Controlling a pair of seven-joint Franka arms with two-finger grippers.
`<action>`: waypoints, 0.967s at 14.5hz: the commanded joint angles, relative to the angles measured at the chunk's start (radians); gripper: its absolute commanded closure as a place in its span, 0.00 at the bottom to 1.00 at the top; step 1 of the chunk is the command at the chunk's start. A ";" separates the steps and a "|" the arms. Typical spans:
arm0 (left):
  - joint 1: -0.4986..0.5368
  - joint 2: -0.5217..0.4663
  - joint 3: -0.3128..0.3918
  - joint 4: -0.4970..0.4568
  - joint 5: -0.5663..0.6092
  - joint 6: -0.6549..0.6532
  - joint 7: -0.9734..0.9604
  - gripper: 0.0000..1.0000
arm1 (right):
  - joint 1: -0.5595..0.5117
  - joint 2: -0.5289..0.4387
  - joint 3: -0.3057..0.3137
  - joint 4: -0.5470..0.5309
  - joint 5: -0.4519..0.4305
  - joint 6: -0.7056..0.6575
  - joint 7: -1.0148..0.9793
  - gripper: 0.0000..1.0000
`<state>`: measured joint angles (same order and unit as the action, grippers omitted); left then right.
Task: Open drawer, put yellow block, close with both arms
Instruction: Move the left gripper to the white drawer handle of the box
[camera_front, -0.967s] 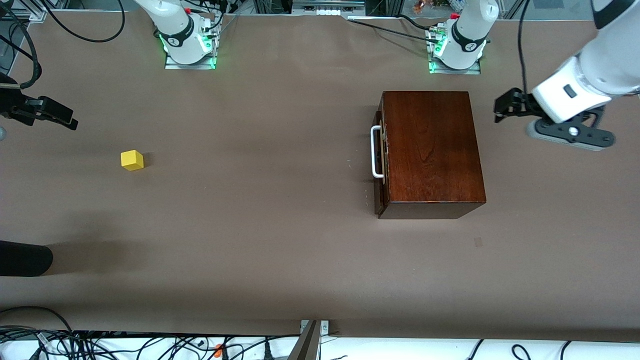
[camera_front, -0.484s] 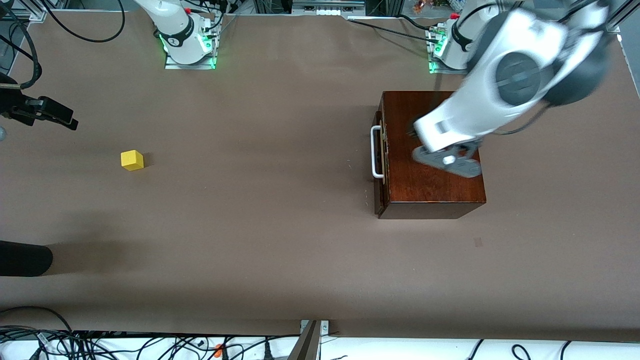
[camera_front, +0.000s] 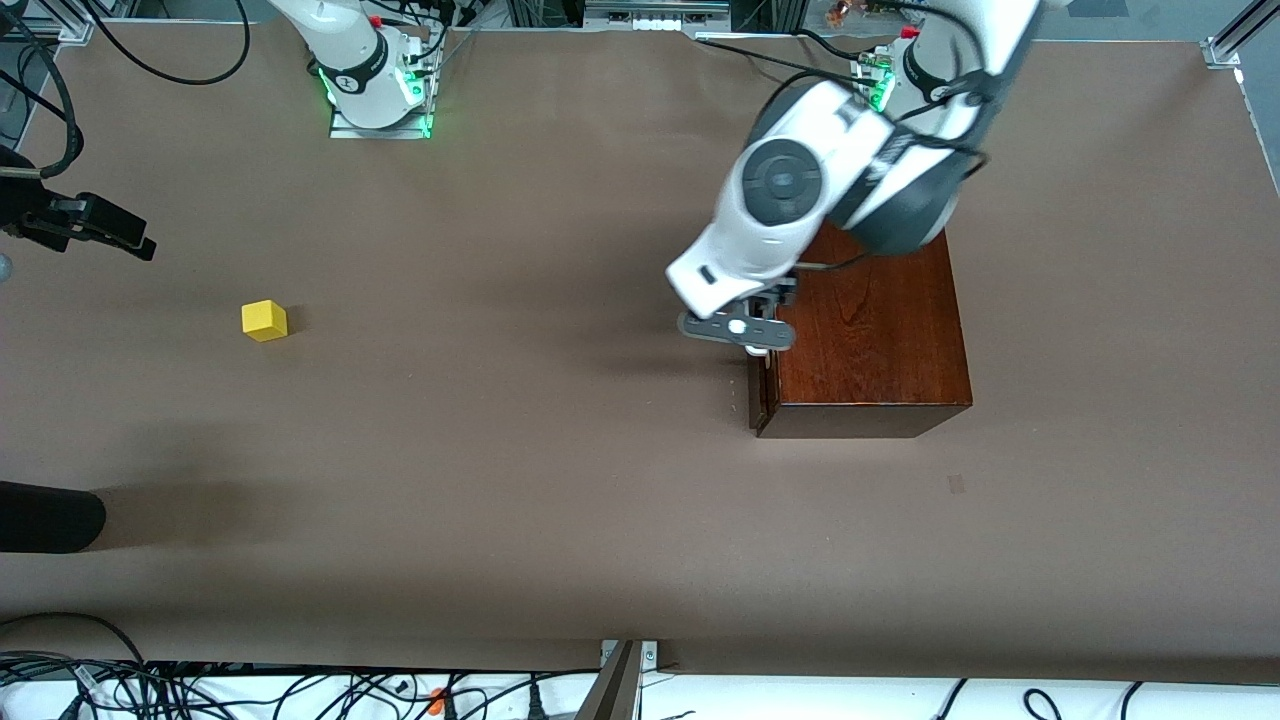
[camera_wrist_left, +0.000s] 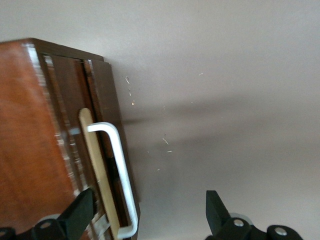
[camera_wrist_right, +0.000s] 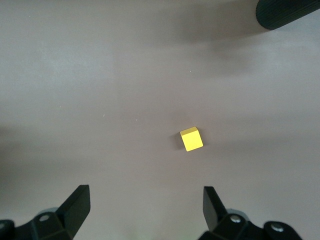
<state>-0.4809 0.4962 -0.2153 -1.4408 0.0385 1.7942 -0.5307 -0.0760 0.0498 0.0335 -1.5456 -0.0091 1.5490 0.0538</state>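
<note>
The dark reddish-brown wooden box (camera_front: 880, 330) stands toward the left arm's end of the table. Its drawer front (camera_wrist_left: 102, 100) with the white bar handle (camera_wrist_left: 117, 165) faces the right arm's end and looks pushed in. My left wrist (camera_front: 745, 265) hangs over that handle and hides most of it in the front view. My left gripper (camera_wrist_left: 149, 207) is open above the handle, one finger (camera_wrist_left: 80, 212) over the box, the other over bare table. The yellow block (camera_front: 264, 321) lies alone toward the right arm's end. My right gripper (camera_wrist_right: 146, 205) is open, up in the air, with the yellow block (camera_wrist_right: 191, 139) on the table below it, untouched.
A black rounded object (camera_front: 50, 515) pokes in at the table's edge at the right arm's end, nearer the front camera than the block. Cables (camera_front: 200, 685) run along the front edge. Brown tabletop (camera_front: 500, 420) stretches between block and box.
My left arm swung from beside the box, across its top, to over the drawer handle. The right arm, the block and the box have not moved.
</note>
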 joint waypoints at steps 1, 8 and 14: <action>-0.068 0.048 0.011 0.017 0.153 0.007 -0.076 0.00 | -0.008 -0.002 0.005 0.015 -0.008 0.000 -0.003 0.00; -0.131 0.108 0.011 -0.046 0.353 0.004 -0.305 0.00 | -0.008 -0.002 0.005 0.015 -0.006 0.000 -0.003 0.00; -0.133 0.108 0.011 -0.093 0.356 -0.004 -0.311 0.00 | -0.008 -0.002 0.005 0.015 -0.008 0.000 -0.005 0.00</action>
<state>-0.6025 0.6218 -0.2044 -1.4982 0.3644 1.7988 -0.8192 -0.0761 0.0494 0.0328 -1.5424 -0.0091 1.5525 0.0538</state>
